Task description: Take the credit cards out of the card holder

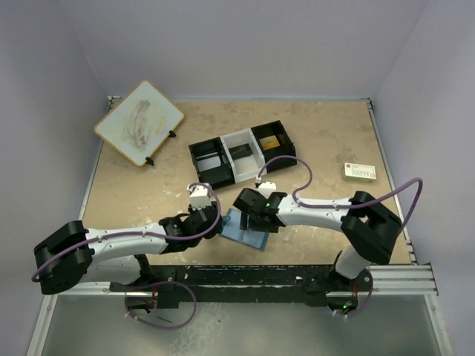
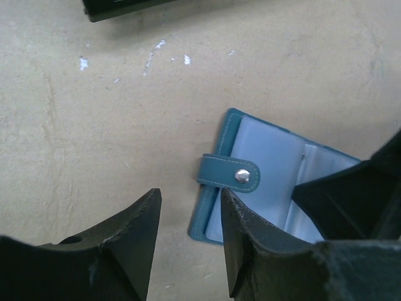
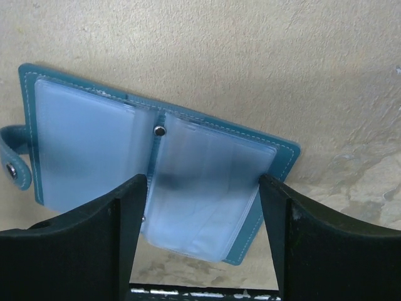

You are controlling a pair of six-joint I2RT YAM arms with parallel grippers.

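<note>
A: Tabletop, where's the card holder?
B: Near edge, btw the arms. Lying open, clear sleeves up.
A: Left end effector?
B: Fingers apart, right by the snap tab.
A: Right end effector?
B: Apart too, straddling one sleeve stack.

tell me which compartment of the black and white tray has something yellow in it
The right-hand black compartment of the three-part plastic tray: a yellowish item lies in it. The white middle one and black left one show nothing yellow.

Blue card holder, open flat
</note>
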